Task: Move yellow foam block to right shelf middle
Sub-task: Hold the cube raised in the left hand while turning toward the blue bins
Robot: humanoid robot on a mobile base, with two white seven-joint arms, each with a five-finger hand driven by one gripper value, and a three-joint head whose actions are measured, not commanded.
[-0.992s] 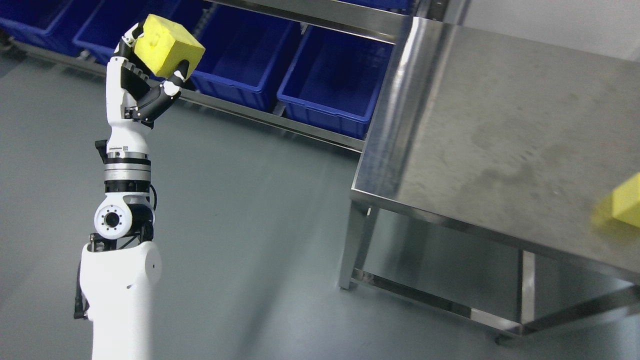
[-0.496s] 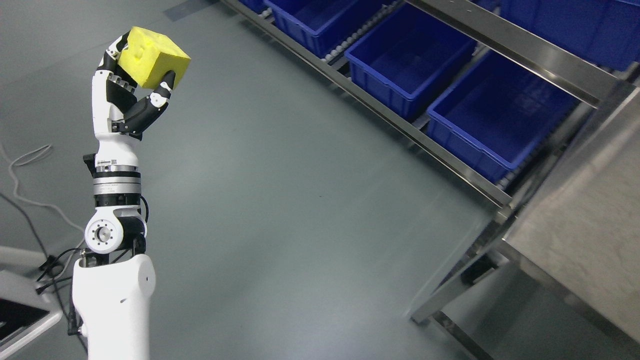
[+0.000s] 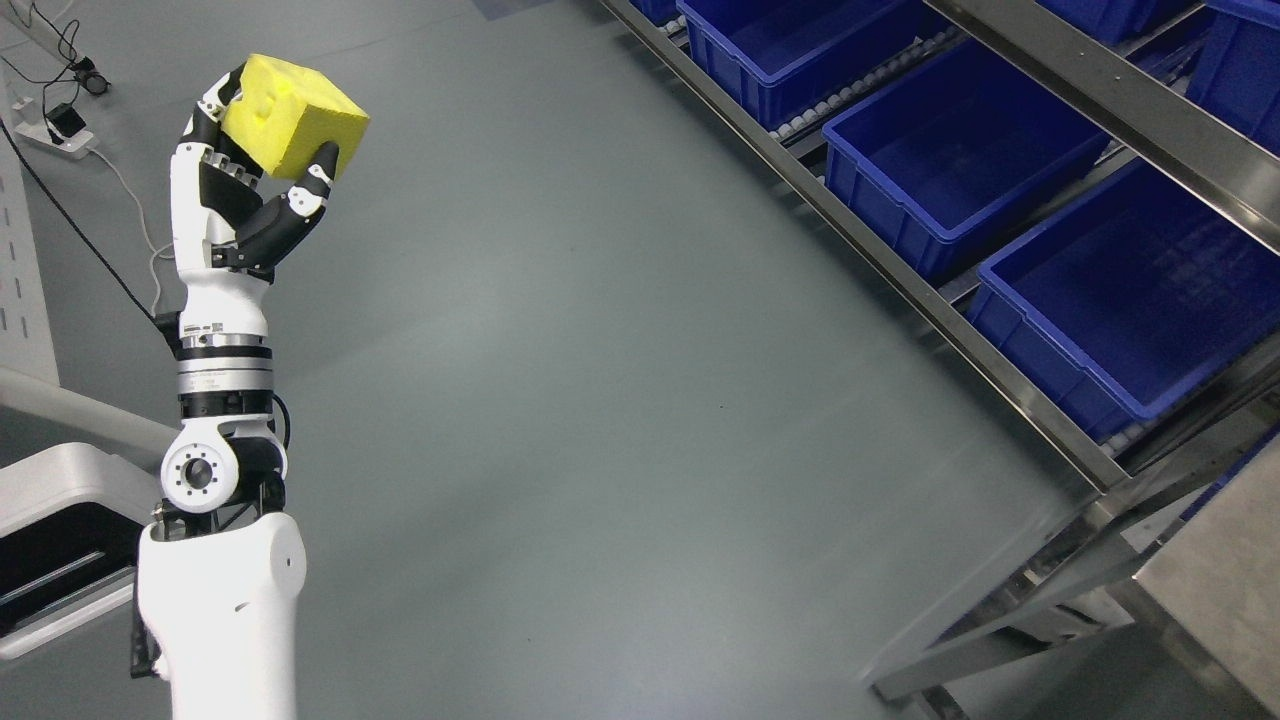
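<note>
A yellow foam block [image 3: 292,118] is held high at the upper left of the head view, over bare grey floor. My left hand [image 3: 262,175] is shut on it, thumb under its right corner and fingers behind its left side. The left arm rises straight up from the bottom left edge. A steel shelf rack [image 3: 1010,350] runs diagonally along the right side and carries blue bins [image 3: 960,160] on its low tier. The right arm is out of view.
A steel table corner [image 3: 1215,590] shows at the lower right, its legs beside the rack. White equipment [image 3: 60,520] stands at the left edge. Cables and a power strip [image 3: 60,125] lie on the floor at the upper left. Grey floor [image 3: 620,400] fills the middle.
The whole picture has shifted: the camera has turned left, so the table and rack slid to the right and the second block left the view. The left hand keeps its hold on the block.
</note>
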